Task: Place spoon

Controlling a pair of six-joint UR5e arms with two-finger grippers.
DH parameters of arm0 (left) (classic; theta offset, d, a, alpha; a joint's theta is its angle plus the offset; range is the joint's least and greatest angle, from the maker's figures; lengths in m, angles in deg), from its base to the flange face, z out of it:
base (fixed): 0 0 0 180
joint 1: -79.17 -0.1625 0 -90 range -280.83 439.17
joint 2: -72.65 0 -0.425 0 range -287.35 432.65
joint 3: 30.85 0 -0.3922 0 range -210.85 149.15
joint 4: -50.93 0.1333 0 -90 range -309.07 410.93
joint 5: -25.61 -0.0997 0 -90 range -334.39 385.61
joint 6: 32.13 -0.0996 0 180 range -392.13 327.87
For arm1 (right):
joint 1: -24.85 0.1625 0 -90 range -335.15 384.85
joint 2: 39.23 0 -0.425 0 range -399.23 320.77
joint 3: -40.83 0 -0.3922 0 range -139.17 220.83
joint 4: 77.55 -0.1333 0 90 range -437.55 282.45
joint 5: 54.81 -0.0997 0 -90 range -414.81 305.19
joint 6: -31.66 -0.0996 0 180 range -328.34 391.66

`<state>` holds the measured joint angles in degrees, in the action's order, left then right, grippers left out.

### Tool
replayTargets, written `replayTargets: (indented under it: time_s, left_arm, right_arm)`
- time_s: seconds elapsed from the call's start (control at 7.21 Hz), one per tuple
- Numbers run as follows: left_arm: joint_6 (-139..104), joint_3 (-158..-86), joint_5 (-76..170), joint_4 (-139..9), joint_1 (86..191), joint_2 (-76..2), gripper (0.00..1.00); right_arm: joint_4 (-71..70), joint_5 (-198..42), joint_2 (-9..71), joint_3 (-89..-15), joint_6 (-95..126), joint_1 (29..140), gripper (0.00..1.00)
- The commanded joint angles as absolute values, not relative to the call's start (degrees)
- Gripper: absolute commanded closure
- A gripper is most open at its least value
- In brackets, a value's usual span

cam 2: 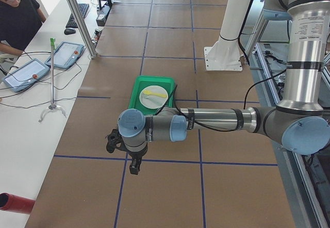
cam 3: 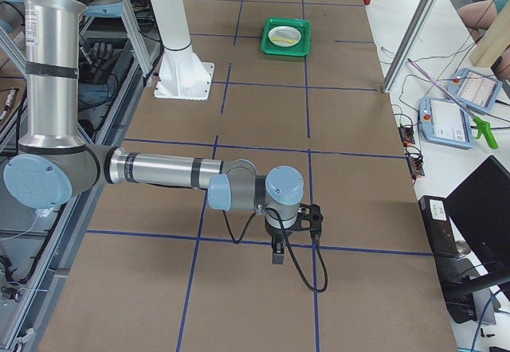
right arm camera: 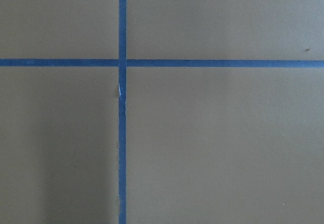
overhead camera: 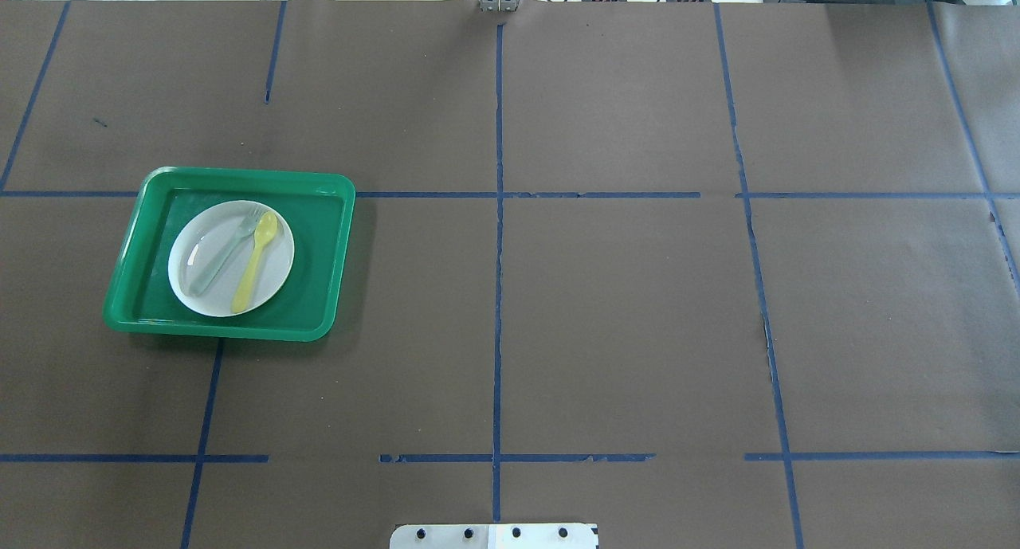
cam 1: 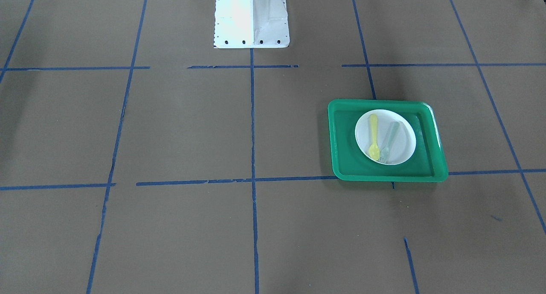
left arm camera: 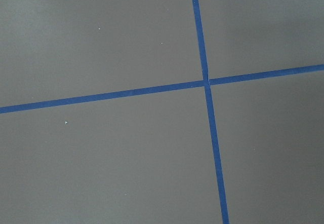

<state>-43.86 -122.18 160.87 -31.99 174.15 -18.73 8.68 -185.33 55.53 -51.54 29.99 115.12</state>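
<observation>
The yellow spoon [cam 1: 374, 136] lies on a white plate [cam 1: 404, 145] inside a green tray [cam 1: 426, 166], next to a pale translucent fork [cam 1: 389, 140]. In the overhead view the spoon [overhead camera: 256, 260], plate [overhead camera: 276, 268] and tray [overhead camera: 323, 278] sit at the table's left. My left gripper [cam 2: 134, 163] shows only in the exterior left view, well short of the tray [cam 2: 138, 91], toward the table's end. My right gripper [cam 3: 277, 250] shows only in the exterior right view, far from the tray [cam 3: 301, 41]. I cannot tell whether either is open or shut.
Blue tape lines cross the brown table cover [overhead camera: 621, 310]. The white robot base [cam 1: 251, 18] stands at the table's robot side. An operator [cam 2: 18, 16] sits by a side bench with tablets [cam 2: 64, 55]. Both wrist views show only table cover and tape.
</observation>
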Motion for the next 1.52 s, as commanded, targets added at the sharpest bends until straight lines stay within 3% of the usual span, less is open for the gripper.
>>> replayTargets:
  time_s: [0.0, 0.83, 1.39]
  left_arm:
    - [-43.48, -124.44, 160.96, -27.92, 174.36, -19.46, 0.00]
    - [-43.39, -127.27, 161.14, -29.31, 173.93, -18.14, 0.00]
    - [-34.54, -132.79, 162.97, -33.98, 167.44, -18.23, 0.00]
  right_arm:
    - [8.67, -185.33, 55.60, -51.54, 29.99, 115.12, 0.00]
    - [8.76, -185.33, 55.60, -51.54, 29.99, 115.12, 0.00]
    - [8.67, -185.33, 55.60, -51.54, 29.99, 115.12, 0.00]
